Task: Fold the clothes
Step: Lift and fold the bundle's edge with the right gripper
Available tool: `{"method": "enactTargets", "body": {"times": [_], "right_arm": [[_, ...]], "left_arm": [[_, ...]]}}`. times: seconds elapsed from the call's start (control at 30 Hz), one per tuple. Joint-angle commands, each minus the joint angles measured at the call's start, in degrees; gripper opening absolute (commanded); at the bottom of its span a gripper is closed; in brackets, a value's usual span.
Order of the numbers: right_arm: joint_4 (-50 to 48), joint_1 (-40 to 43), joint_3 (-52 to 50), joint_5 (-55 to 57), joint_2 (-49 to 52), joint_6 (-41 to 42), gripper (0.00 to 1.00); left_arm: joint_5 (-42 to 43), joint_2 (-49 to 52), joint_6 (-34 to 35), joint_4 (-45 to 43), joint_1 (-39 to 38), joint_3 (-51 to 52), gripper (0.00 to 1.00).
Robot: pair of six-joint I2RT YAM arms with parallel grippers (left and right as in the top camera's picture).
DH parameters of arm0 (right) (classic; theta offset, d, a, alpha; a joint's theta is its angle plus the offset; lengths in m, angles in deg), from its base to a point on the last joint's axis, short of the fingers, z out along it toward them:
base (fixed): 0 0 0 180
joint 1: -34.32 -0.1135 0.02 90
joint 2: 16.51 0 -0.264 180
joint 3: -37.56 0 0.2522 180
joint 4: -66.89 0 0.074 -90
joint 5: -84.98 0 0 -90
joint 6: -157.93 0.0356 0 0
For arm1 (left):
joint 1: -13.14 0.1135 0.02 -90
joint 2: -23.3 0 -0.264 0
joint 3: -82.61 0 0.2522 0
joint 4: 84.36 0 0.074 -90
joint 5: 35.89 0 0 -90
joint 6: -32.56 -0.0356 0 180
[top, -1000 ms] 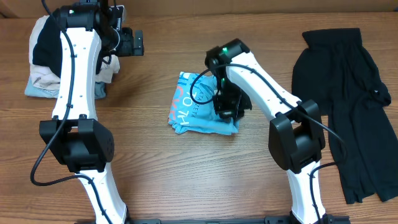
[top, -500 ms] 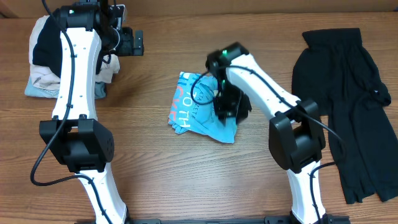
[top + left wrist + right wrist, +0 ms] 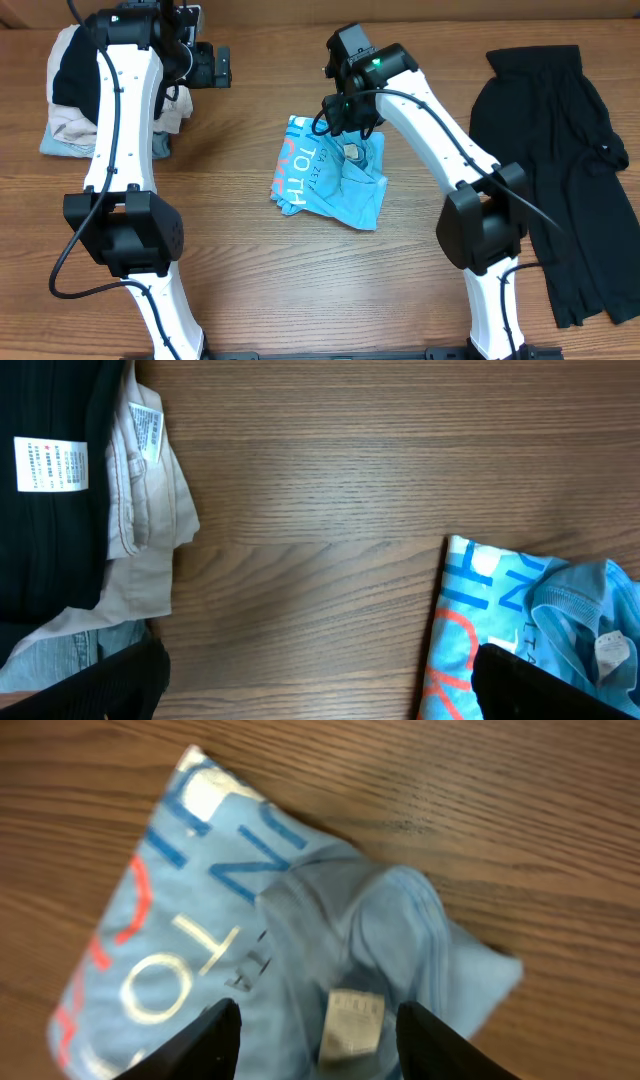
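Observation:
The light blue T-shirt (image 3: 330, 182) lies bunched in the middle of the table, with white and coral letters on its left part and a white label showing on its rumpled right part. My right gripper (image 3: 347, 108) hangs open and empty above the shirt's far edge. In the right wrist view the shirt (image 3: 250, 940) and its label lie below the open jaws (image 3: 320, 1045). The loose black garment (image 3: 555, 150) lies spread at the far right. My left gripper (image 3: 216, 68) is open and empty at the back left; its view shows the shirt's edge (image 3: 500, 610) at the right.
A pile of folded black, beige and pale denim pieces (image 3: 70, 95) sits at the back left, beside my left arm. It also shows in the left wrist view (image 3: 100, 510). Bare wood lies between the pile and the shirt.
My right gripper was down on the shirt's right side. It has let go, lifted and moved toward the far edge. The shirt's right part now lies rumpled with the label up. The left arm is still.

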Motion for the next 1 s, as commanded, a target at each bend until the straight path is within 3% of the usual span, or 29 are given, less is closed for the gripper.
{"method": "enactTargets", "body": {"times": [0.0,0.4,0.53,0.77,0.83,0.87,0.97], "right_arm": [[-1.2,-0.2,0.0,1.4,3.8,-1.9,0.54],[-4.4,-0.2,0.0,0.7,7.5,-1.7,0.52],[-4.7,-0.2,0.0,0.7,7.6,-1.7,0.32],[-4.3,-0.1,0.0,0.7,7.6,-1.5,0.22],[-4.4,-0.1,0.0,0.7,7.6,-1.5,0.14],[-4.5,-0.1,0.0,0.7,7.6,-1.4,0.04],[-4.1,0.7,0.3,0.8,7.5,-0.1,0.04]], "left_arm": [[0.0,-0.2,-1.1,-0.3,-0.2,0.0,1.00],[0.0,-0.2,-1.1,0.2,-0.2,0.0,1.00],[0.0,-0.2,-1.1,0.1,-0.2,0.0,1.00],[0.1,-0.2,-1.1,0.2,-0.2,0.0,1.00],[0.1,-0.2,-1.1,0.1,-0.2,0.0,1.00],[0.1,-0.2,-1.1,0.1,-0.2,0.0,1.00],[0.1,-0.2,-1.1,0.0,-0.2,0.0,1.00]]}}
